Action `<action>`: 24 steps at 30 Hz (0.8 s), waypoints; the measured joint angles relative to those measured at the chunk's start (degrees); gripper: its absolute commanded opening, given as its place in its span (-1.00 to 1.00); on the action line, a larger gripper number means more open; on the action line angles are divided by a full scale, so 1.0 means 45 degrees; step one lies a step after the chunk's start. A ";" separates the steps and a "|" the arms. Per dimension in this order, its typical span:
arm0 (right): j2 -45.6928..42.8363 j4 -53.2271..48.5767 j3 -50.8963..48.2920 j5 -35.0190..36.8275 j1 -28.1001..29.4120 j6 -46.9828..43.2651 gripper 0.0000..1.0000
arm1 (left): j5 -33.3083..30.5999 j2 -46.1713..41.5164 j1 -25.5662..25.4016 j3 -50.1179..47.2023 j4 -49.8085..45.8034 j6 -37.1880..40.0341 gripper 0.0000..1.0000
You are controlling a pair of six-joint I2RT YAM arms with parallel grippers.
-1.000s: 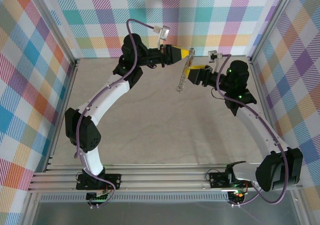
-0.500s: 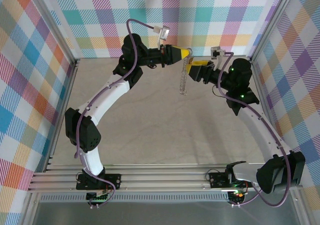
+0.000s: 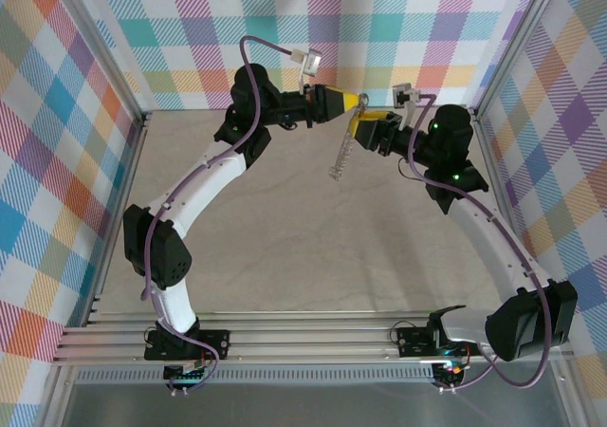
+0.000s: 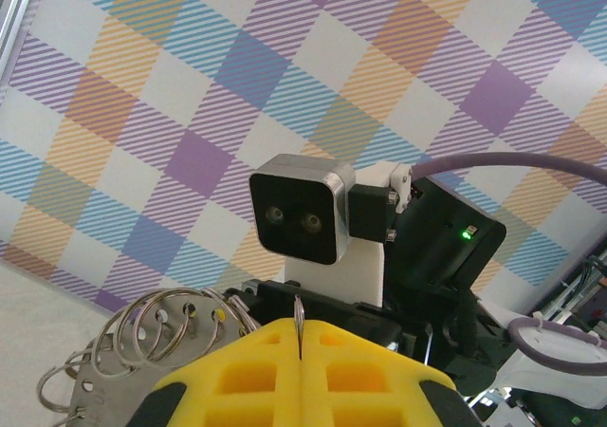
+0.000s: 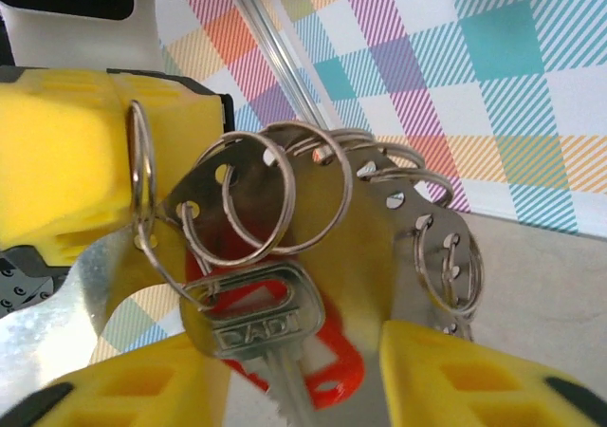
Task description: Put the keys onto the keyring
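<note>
Right jaws edged up, gaping around the key (image 5: 256, 328); left jaws pinch the keyring (image 4: 299, 319), back wall (image 3: 379, 28) near.

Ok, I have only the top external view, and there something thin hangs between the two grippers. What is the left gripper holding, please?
Observer: In the left wrist view, the jaws of the left gripper are shut on one split ring, seen edge-on.
Operator: Is anything beside that ring?
Observer: Yes. The right wrist view shows a silver key with stamped letters, and a red piece behind it.
Operator: Is it one ring alone?
Observer: No. Several other rings are threaded through holes in a metal plate.
</note>
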 measured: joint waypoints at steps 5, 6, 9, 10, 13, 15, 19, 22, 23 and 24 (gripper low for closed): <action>0.0000 -0.0126 0.0000 -0.0005 0.0044 -0.0078 -0.63 | -0.0024 0.0000 0.0000 -0.0005 0.0000 0.0000 -1.00; 0.0000 -0.0136 0.0000 -0.0019 0.0049 -0.0078 -0.70 | -0.0068 0.0000 0.0000 -0.0010 0.0000 0.0000 -1.00; 0.0000 -0.0146 0.0000 -0.0034 0.0063 -0.0083 -0.85 | -0.0214 0.0000 0.0000 -0.0068 0.0000 0.0005 -1.00; 0.0000 -0.0141 -0.0005 -0.0058 0.0083 -0.0087 -0.91 | -0.0238 0.0000 0.0005 -0.0087 0.0000 0.0000 -1.00; 0.0000 -0.0189 0.0000 -0.0078 0.0141 -0.0044 -1.00 | -0.0301 0.0000 0.0000 -0.0146 -0.0005 0.0000 -1.00; 0.0000 -0.0214 0.0000 -0.0112 0.0199 -0.0073 -1.00 | -0.0340 0.0000 0.0000 -0.0170 -0.0005 0.0000 -1.00; 0.0000 -0.0233 0.0000 -0.0151 0.0228 -0.0073 -1.00 | -0.0345 0.0000 0.0000 -0.0194 0.0000 0.0000 -1.00; 0.0000 -0.0253 0.0000 -0.0151 0.0287 -0.0078 -1.00 | -0.0403 0.0000 0.0000 -0.0248 0.0000 0.0000 -1.00; -0.0005 -0.0282 0.0000 -0.0155 0.0296 -0.0078 -1.00 | -0.0447 0.0000 0.0000 -0.0282 0.0000 0.0000 -1.00; -0.0005 -0.0316 0.0000 -0.0155 0.0306 -0.0073 -1.00 | -0.0476 0.0000 0.0000 -0.0316 0.0000 0.0000 -1.00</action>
